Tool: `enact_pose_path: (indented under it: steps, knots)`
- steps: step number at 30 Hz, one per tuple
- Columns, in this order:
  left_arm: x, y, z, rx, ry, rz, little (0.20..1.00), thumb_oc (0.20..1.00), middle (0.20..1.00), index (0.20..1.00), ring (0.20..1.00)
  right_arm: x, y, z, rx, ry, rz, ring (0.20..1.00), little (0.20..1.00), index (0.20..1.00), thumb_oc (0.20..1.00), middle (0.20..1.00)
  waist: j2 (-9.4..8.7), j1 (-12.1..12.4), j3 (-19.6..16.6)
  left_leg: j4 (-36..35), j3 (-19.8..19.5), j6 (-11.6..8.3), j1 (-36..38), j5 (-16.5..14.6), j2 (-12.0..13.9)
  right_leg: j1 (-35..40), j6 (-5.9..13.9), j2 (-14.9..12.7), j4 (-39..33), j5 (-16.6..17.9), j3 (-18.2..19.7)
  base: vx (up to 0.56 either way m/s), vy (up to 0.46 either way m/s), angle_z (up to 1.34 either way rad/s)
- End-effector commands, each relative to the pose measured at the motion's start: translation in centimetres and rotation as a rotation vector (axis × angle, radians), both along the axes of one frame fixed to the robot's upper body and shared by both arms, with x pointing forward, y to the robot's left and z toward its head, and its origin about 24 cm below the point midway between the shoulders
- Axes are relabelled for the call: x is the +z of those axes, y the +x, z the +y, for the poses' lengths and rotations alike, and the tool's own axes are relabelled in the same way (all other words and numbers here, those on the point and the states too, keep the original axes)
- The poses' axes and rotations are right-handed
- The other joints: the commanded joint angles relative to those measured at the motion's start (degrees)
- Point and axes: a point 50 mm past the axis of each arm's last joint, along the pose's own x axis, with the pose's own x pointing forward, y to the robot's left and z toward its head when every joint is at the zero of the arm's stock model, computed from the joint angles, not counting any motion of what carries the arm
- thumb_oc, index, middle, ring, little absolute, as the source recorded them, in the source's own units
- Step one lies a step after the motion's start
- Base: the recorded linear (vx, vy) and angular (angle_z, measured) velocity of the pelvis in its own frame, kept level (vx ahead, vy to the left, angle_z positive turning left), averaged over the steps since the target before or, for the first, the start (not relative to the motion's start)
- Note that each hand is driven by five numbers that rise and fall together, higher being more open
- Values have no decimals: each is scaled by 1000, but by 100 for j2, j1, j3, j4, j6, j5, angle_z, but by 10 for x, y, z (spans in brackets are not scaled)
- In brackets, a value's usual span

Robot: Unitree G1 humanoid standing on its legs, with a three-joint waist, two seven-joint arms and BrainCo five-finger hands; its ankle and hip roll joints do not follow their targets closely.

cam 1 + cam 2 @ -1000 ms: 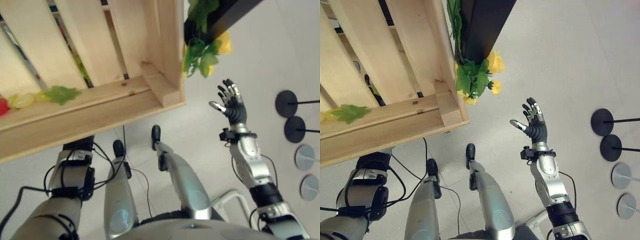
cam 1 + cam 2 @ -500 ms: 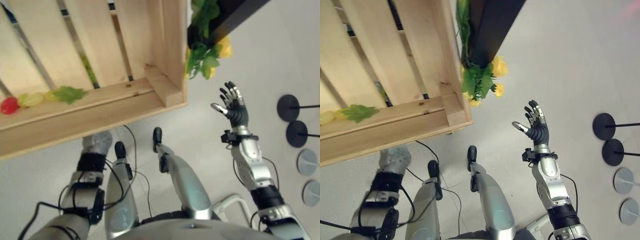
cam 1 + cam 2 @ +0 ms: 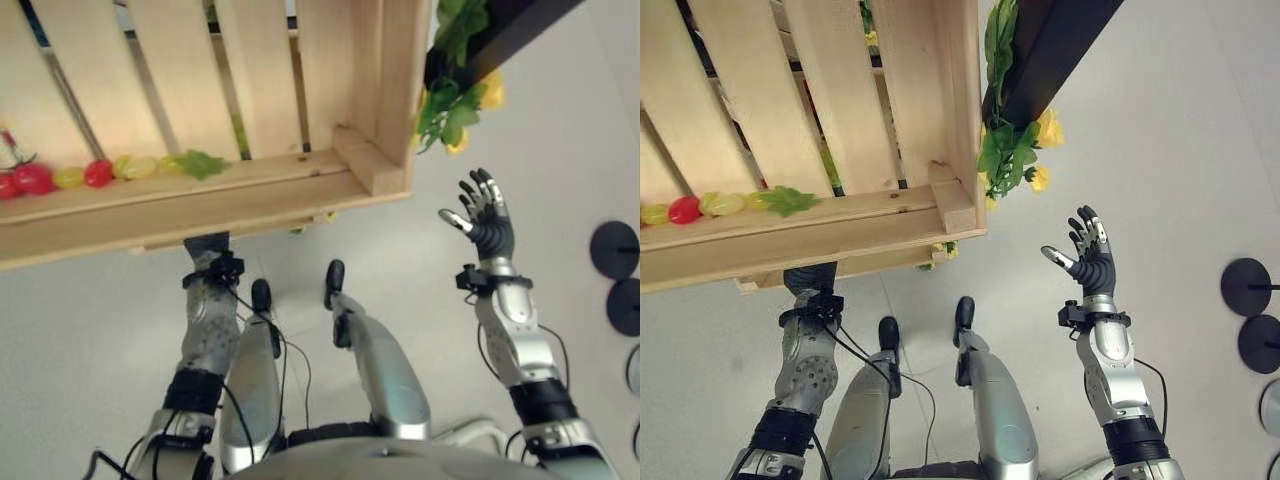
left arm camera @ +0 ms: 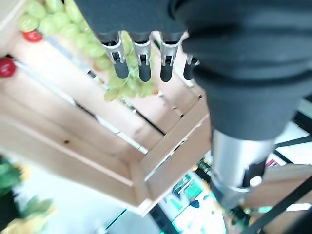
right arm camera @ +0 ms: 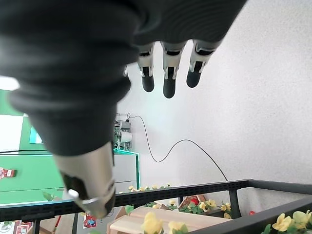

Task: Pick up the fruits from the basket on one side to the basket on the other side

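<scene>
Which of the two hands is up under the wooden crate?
The left hand, its straight fingers by the green grapes in the wooden crate. The right hand hangs open over bare floor.

Wooden crate [image 3: 810, 130] below the head, to the left. Row of small fruits [image 3: 70, 176] and a leaf [image 3: 200, 163] along its near board. Dark post [image 3: 1055, 40] just right of the crate; flowers [image 3: 1025, 150] hang at the crate's corner. Left hand [image 4: 146, 58] under the crate, near grapes [image 4: 126, 85]. Right hand [image 3: 1090, 260] out to the right, below the flowers, fingers spread, apart from the crate. Round stand bases [image 3: 1245, 290] on floor [image 3: 1160, 130] far right.
</scene>
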Motion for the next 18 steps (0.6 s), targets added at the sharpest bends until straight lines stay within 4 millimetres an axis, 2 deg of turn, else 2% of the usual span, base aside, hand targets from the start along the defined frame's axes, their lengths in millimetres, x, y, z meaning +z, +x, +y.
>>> enact_pose_path:
  steps: [1,5,8,18]
  knots:
    - [29,-6,-1,-52,25,-156,1000,1000,1000,1000,1000,29,-8,-16,-47,-57,-147,1000,1000,1000,1000,1000,252,0,-318,-292,-69,22,154,48,-124,309,848,-463,390,-440,-157,1,12,11]
    - [27,-13,-4,-106,66,-160,1000,1000,1000,1000,1000,25,-9,-24,-81,-66,-126,1000,1000,1000,1000,1000,374,17,-607,-597,-126,39,525,123,-223,624,873,-514,292,-454,-266,23,17,12]
    - [25,-15,-5,-114,75,-154,1000,1000,1000,1000,1000,23,-9,-26,-89,-62,-121,1000,1000,1000,1000,1000,385,11,-666,-623,-131,40,586,120,-238,691,877,-508,266,-459,-271,28,12,10]
    - [-1,-29,7,-97,96,-46,1000,1000,1000,1000,1000,3,-10,-40,-146,-42,-26,1000,1000,1000,1000,1000,467,18,-1413,-915,-123,63,1251,70,-247,1276,906,-458,78,-538,-270,48,19,1]
